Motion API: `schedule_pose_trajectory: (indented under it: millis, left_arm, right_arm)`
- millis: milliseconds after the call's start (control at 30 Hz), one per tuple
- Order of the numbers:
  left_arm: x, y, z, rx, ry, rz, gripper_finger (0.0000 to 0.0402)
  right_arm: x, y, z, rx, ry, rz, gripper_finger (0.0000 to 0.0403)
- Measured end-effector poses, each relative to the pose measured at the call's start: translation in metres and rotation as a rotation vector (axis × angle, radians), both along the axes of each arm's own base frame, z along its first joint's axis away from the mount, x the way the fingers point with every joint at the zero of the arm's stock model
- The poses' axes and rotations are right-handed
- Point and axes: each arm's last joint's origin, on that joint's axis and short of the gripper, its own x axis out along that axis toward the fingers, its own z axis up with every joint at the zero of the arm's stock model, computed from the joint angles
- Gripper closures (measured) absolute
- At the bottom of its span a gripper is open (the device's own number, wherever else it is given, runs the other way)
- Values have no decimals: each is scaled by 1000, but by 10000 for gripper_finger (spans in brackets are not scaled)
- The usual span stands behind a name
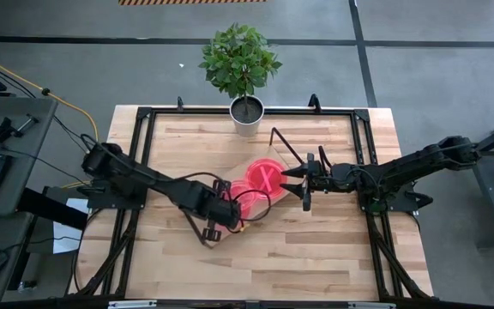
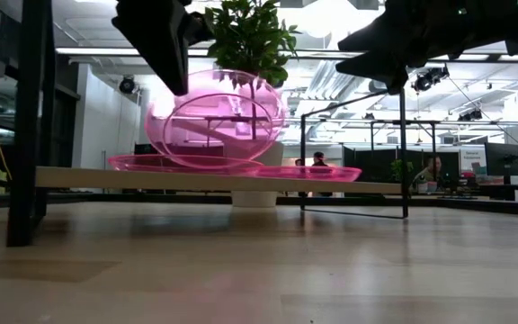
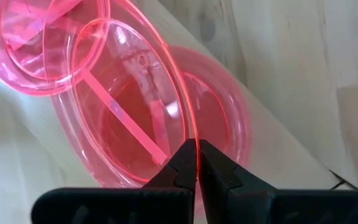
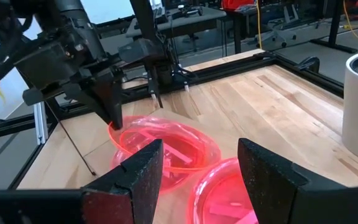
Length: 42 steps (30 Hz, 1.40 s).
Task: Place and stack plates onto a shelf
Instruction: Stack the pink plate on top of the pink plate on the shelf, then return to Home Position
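Note:
Three translucent pink plates show. My left gripper [image 3: 197,148] is shut on one tilted plate [image 2: 218,117] above the shelf [image 2: 196,180], a light-wood board on black wire legs. Under that plate a second plate [image 2: 151,164] lies flat on the board. A third plate [image 2: 317,172] lies flat beside it. In the high view the plates overlap in a pink cluster [image 1: 260,184] at the table's middle. My right gripper [image 4: 201,158] is open and hovers just right of the cluster, above the third plate [image 4: 229,196], touching nothing. Its place in the high view is [image 1: 290,178]. My left gripper pinches the tilted plate's rim [image 3: 196,138] between its two fingers, at the plate's raised upper edge [image 2: 171,90]. The fingers come from above, slanting down. The plate stands steeply tilted, and its lower edge [image 2: 214,163] is down at the flat plate on the shelf.
A white pot [image 1: 247,114] with a green plant stands at the table's far edge, behind the shelf. Black frame rails [image 1: 144,129] run along the table's left, right and far sides. The shelf's wire legs [image 1: 283,142] stick out at both ends. Bare wood [image 1: 298,249] lies toward the near edge.

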Motion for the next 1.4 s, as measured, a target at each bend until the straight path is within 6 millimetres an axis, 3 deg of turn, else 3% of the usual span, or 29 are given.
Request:
schedule_pose_trajectory:
  millis: [600, 1033, 1167, 1400]
  left_arm:
    - [-13, -1, -1, -24, 87, 140, 397]
    - [-14, -4, -1, -109, 116, 159, 336]
    - [-10, -5, 10, -133, 84, 150, 309]
    - [1, -8, 49, -149, -46, 89, 277]
  right_arm:
    - [0, 0, 0, -1, 1, 3, 208]
    - [0, 0, 0, -5, -2, 0, 208]
    - [0, 0, 0, -4, -2, 0, 208]
    - [0, 0, 0, -4, -2, 0, 208]
